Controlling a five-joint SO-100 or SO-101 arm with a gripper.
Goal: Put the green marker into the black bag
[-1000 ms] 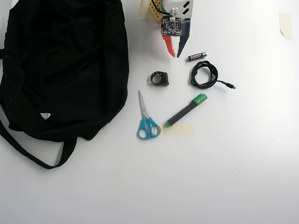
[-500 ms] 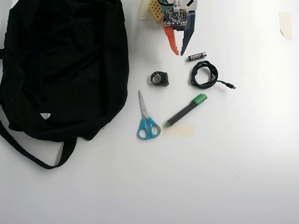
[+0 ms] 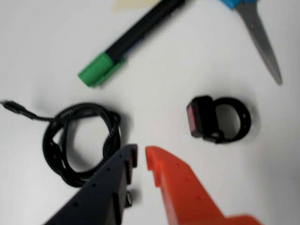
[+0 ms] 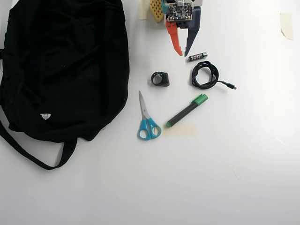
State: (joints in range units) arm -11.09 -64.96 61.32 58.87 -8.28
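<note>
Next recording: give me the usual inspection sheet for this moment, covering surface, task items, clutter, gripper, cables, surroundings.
Surface: white table, three tan tape patches, one right below the marker.
Job's things: green marker lies diagonally, untouched; black bag lies at the overhead view's left, strap trailing toward the bottom.
Clutter: blue-handled scissors left of the marker; small black ring-shaped part; battery close to the gripper tips.
Gripper: gripper with orange and dark fingers, nearly closed with a narrow gap, holding nothing, short of the marker.
Cables: coiled black cable beside the marker's cap.
Surroundings: nothing seen beyond the table.
</note>
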